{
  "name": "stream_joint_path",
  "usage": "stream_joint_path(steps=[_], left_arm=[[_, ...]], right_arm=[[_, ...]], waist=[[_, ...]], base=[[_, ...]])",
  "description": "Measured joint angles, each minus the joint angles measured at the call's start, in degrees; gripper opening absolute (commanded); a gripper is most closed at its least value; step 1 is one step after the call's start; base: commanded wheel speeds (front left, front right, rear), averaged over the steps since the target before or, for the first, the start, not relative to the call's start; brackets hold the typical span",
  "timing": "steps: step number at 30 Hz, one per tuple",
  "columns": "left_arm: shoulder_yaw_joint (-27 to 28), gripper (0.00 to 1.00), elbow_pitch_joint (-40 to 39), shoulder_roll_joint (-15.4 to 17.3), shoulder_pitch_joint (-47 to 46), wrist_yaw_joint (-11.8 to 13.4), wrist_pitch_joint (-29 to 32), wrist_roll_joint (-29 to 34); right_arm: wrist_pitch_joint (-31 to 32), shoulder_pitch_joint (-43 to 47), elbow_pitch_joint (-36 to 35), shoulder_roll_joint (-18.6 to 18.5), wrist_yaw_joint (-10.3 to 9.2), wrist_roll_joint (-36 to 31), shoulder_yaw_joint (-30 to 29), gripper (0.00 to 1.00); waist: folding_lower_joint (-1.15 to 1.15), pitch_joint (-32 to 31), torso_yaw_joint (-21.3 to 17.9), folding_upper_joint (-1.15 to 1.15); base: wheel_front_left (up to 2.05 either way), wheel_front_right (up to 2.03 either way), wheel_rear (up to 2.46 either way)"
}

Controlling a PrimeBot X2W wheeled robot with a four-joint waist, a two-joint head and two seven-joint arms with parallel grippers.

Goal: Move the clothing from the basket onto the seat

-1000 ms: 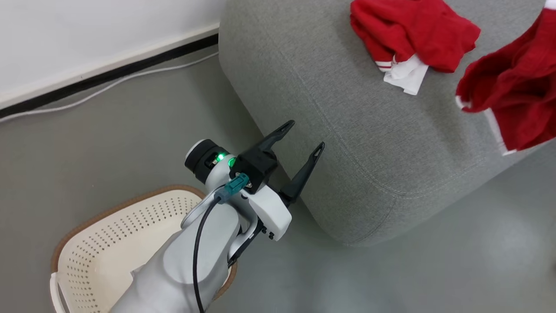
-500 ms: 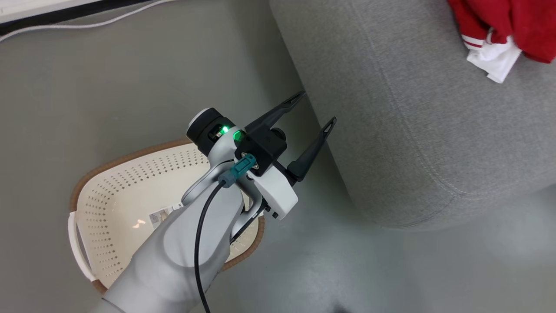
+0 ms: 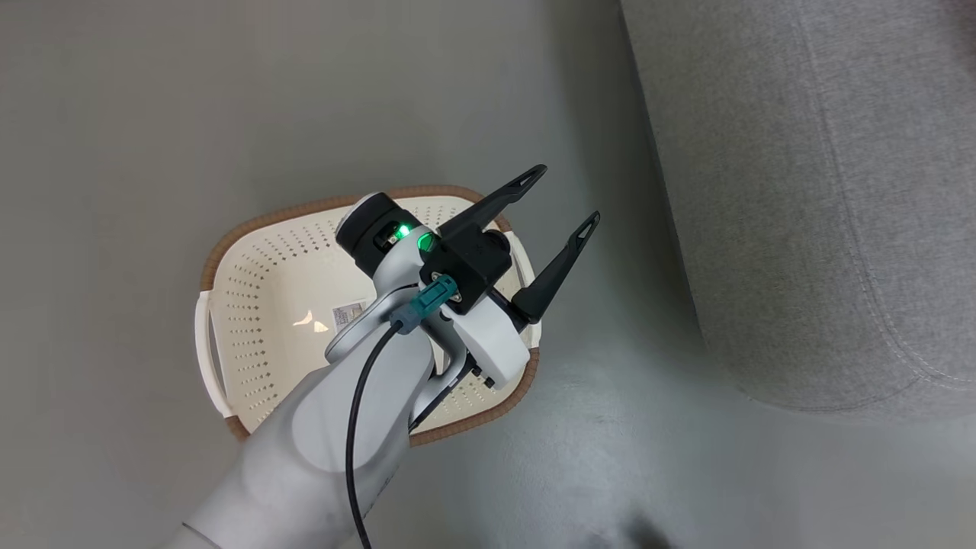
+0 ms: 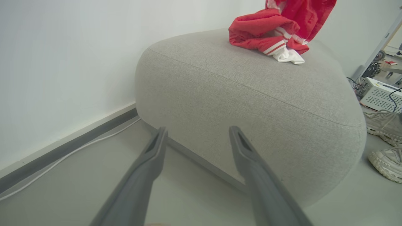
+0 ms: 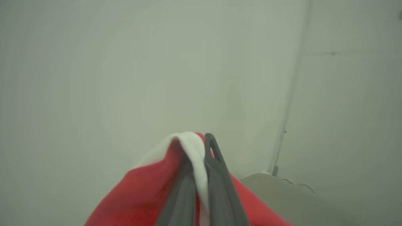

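The cream basket [image 3: 252, 305] with its brown rim stands on the floor, and I see only a small label on its bottom. My left gripper [image 3: 566, 197] hangs open above the basket's right end, short of the grey seat [image 3: 801, 191]. In the left wrist view its fingers [image 4: 198, 130] point at the seat [image 4: 251, 103]. One piece of red clothing [image 4: 263, 34] lies on top of it, and more red fabric [image 4: 301, 15] hangs just above. My right gripper [image 5: 199, 147] is shut on red clothing [image 5: 147, 188] with a white band.
A wall with a dark baseboard and a white cable [image 4: 62, 157] runs behind the seat. Pale shoes [image 4: 384, 125] and a white box [image 4: 380, 97] sit on the floor at the seat's far side. Grey floor surrounds the basket.
The head camera has swung down and left: the whole basket now shows, the seat has slid right and the clothing has left that view. The left gripper stays open.
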Motion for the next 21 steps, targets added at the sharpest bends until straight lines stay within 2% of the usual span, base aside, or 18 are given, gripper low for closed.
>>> stream_joint_path(steps=[7, 11, 14, 15, 16, 17, 18, 21], left_arm=[[-0.5, 1.0, -0.1, 0.0, 0.0, 0.1, 0.0, -0.2], [-0.9, 1.0, -0.2, 0.0, 0.0, 0.1, 0.0, -0.5], [-0.9, 1.0, 0.0, -0.1, 0.0, 0.1, 0.0, -1.1], [-0.9, 1.0, 0.0, -0.1, 0.0, 0.1, 0.0, -1.2], [-0.9, 1.0, 0.1, -0.1, 0.1, 0.1, 0.0, -1.5], [-0.9, 1.0, 0.1, -0.1, 0.1, 0.1, 0.0, -1.6], [-0.9, 1.0, 0.1, -0.1, 0.1, 0.1, 0.0, -1.6], [-0.7, 1.0, 0.1, -0.1, 0.5, 0.1, 0.0, -2.0]], right_arm=[[0.0, 1.3, 8.6, 5.9, 0.01, -0.1, -2.3, 0.0], [0.0, 5.9, 11.8, 6.8, 0.01, 1.6, -3.0, 0.0], [0.0, 11.0, 14.0, 8.3, 0.0, 4.5, -1.0, 0.0], [0.0, 12.1, 14.6, 9.0, 0.0, 5.6, 0.4, 0.21], [0.0, 13.2, 14.6, 9.8, 0.01, 6.9, 1.9, 0.5], [0.0, 14.3, 14.6, 10.3, 0.01, 7.8, 3.4, 0.93], [0.0, 15.6, 14.5, 10.7, 0.01, 9.2, 4.6, 1.0], [0.0, 19.8, 13.5, 10.9, 0.01, 13.1, 8.5, 1.0]], waist=[[0.0, 2.3, 2.1, 0.0], [0.0, 2.4, 2.4, 0.0], [0.0, 1.6, 2.2, 0.0], [0.0, 1.3, 2.2, 0.0], [0.0, 0.9, 2.1, 0.0], [0.0, 0.6, 2.0, 0.0], [0.0, 0.2, 1.9, 0.0], [0.0, -1.1, 1.8, 0.0]], base=[[0.0, 0.0, 0.0], [0.0, 0.0, 0.0], [0.0, 0.0, 0.0], [0.0, 0.0, 0.0], [0.0, 0.0, 0.0], [0.0, 0.0, 0.0], [0.0, 0.0, 0.0], [0.0, 0.0, 0.0]])
